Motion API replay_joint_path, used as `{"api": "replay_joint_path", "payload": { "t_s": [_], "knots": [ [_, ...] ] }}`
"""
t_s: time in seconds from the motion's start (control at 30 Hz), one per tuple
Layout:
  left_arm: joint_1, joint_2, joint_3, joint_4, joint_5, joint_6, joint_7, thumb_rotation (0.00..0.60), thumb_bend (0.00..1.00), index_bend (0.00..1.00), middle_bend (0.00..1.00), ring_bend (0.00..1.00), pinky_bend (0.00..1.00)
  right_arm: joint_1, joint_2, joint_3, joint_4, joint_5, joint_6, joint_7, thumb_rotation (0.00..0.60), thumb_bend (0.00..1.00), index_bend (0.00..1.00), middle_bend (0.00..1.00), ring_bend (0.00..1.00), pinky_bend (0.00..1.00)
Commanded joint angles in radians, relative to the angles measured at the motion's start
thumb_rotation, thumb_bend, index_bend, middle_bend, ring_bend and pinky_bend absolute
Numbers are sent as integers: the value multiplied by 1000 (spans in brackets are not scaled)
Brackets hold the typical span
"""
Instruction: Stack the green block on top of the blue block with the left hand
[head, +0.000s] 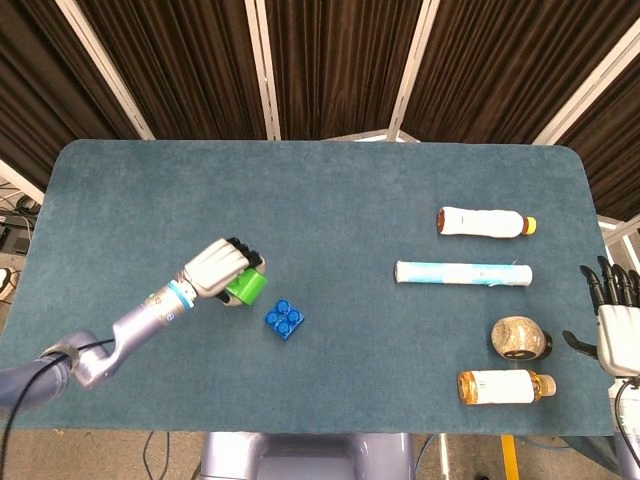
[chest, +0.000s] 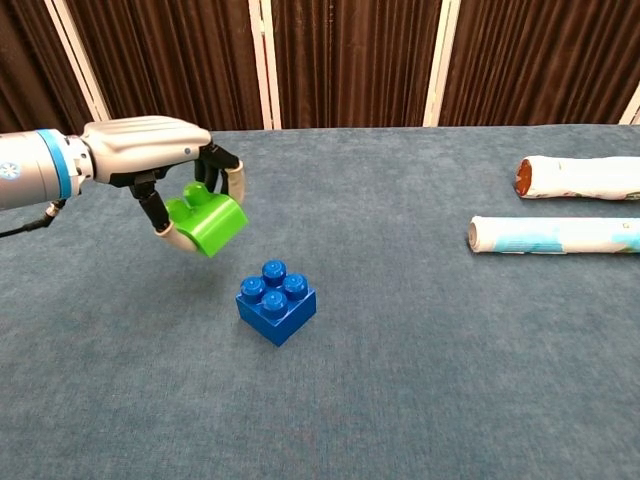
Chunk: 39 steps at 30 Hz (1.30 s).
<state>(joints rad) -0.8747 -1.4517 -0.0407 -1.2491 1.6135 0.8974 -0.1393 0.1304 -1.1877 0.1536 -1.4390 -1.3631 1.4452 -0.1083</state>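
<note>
My left hand (head: 220, 270) (chest: 160, 165) grips the green block (head: 245, 287) (chest: 208, 221) from above and holds it tilted, lifted off the table. The block hangs just left of and a little above the blue block (head: 285, 319) (chest: 275, 300), which sits studs-up on the blue-green table (head: 320, 200). The two blocks do not touch. My right hand (head: 612, 305) hovers above the table's right edge with fingers spread and nothing in it; the chest view does not show it.
On the right lie a white bottle (head: 482, 222) (chest: 578, 177), a pale blue tube (head: 462, 272) (chest: 555, 235), a round brown jar (head: 520, 338) and an amber bottle (head: 505, 386). Dark curtains stand behind the table.
</note>
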Motion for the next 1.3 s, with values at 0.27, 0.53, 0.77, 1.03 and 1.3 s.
{"api": "replay_joint_path", "payload": {
  "t_s": [0.27,0.53,0.77,1.03,1.3],
  "knots": [
    [28,130,-24,-343,-176,-72,306,600,0,527,498,446,361,-9,10,-1,-8,-3,12,11,600,0,92,0,0,0],
    [13,85,-19,-359,-185,-86,380,600,0,527,496,444,361,-9,13,-1,-12,-1,11,11,600,0,92,0,0,0],
    [-14,30,-22,-305,-181,-110,415,600,0,527,496,444,360,-9,14,1,-9,5,6,14,600,0,92,0,0,0],
    [-30,-12,-34,-276,-188,-104,461,600,0,527,496,445,361,-9,15,4,-5,13,1,21,600,0,92,0,0,0],
    [-49,-25,-40,-276,-194,-109,503,600,0,527,496,444,361,-10,18,7,1,19,-3,33,600,0,92,0,0,0]
  ]
}}
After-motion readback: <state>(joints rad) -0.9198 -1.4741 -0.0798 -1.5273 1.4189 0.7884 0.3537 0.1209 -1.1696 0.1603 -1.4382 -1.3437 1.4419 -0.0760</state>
